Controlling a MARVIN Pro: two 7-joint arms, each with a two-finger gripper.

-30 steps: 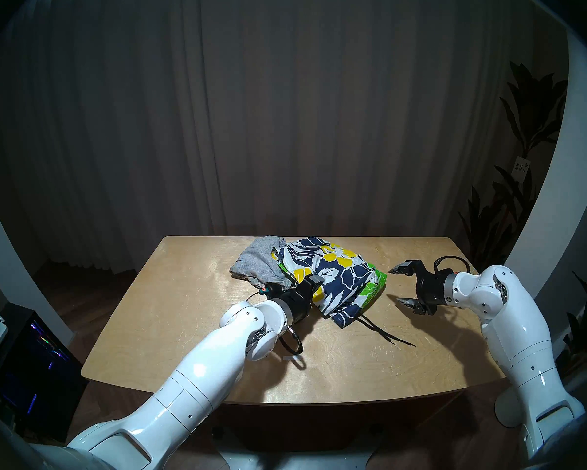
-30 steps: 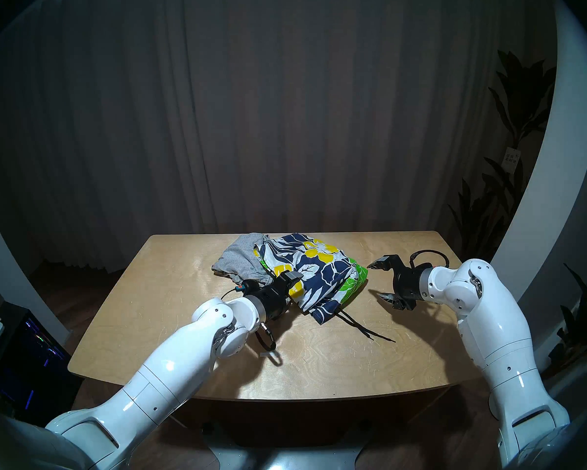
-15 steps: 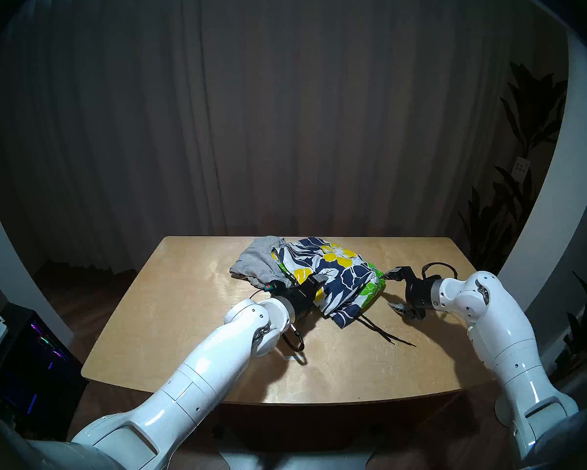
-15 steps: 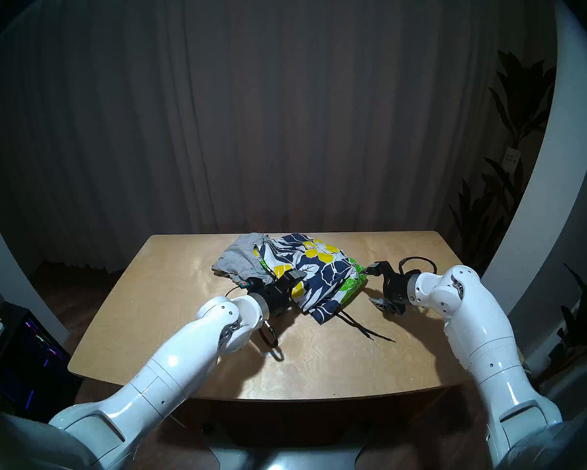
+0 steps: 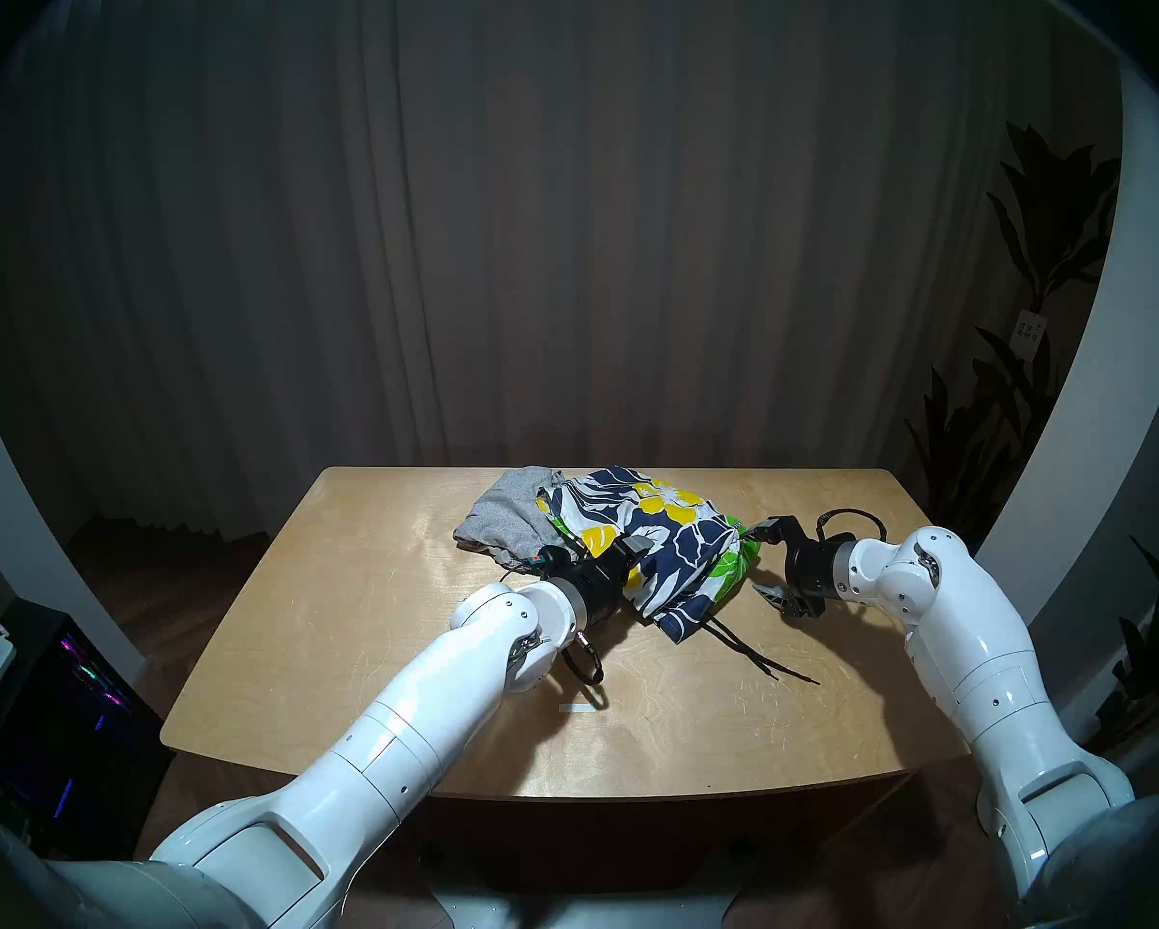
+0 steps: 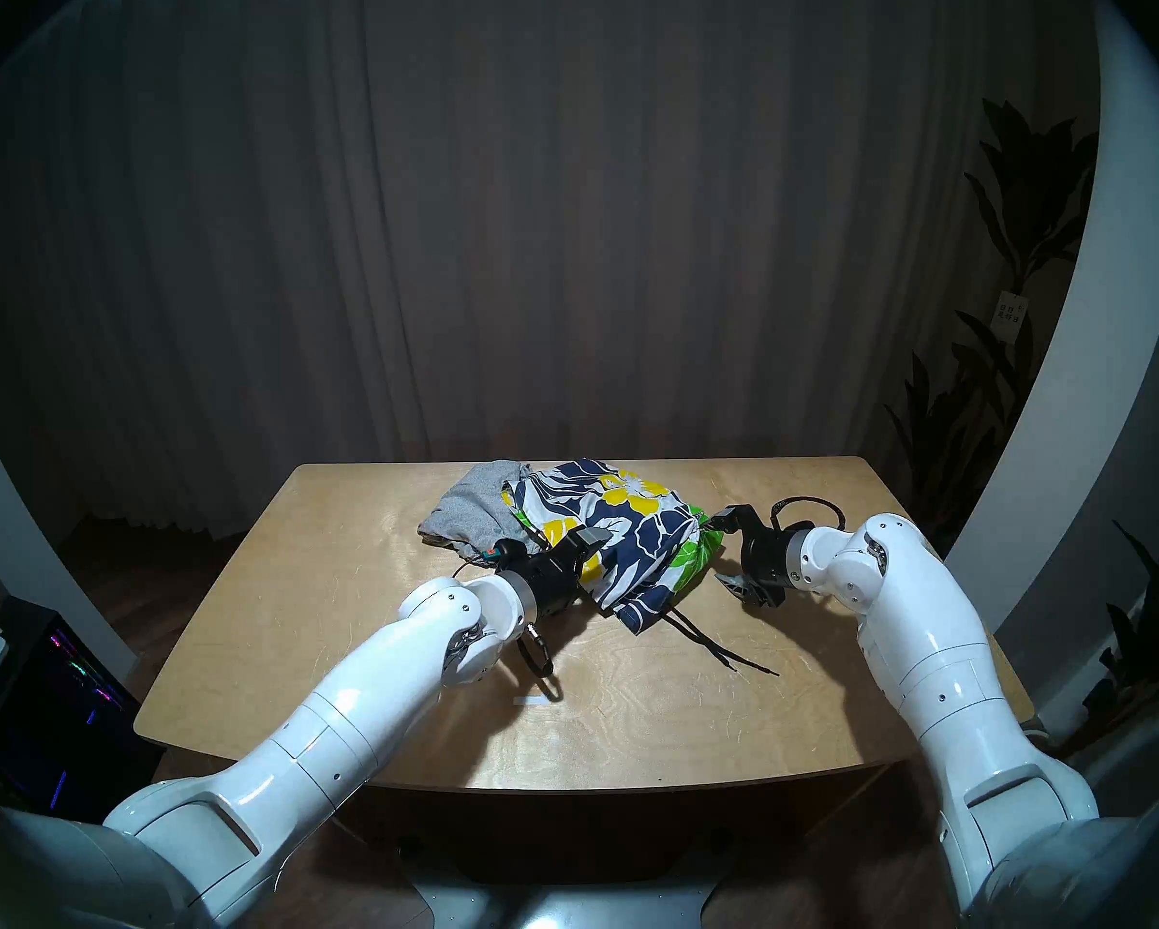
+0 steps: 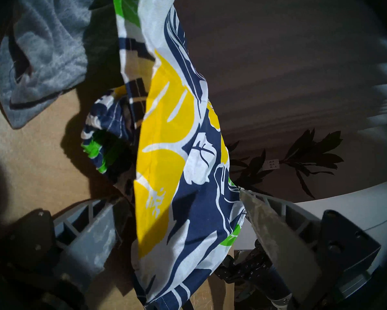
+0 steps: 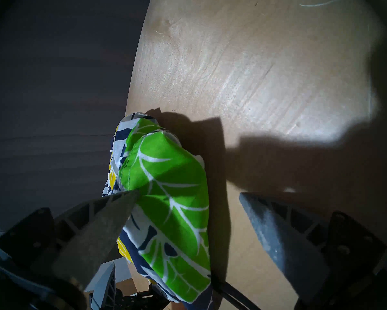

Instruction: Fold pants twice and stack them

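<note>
Right, both my grippers, left gripper (image 5: 632,551) and right gripper (image 5: 766,559), gape wide, holding nothing, straddling the floral shorts (image 5: 657,539) crumpled beside the grey shorts (image 5: 506,520). Thin, limp, slippery cloth; I'd pinch the hemmed edges.

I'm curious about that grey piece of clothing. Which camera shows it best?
The head stereo left view: the grey shorts lie crumpled on the table, their right side tucked under the floral shorts. The other head view shows nearly the same. The left wrist view catches only one dim corner; the right wrist view shows none.
</note>
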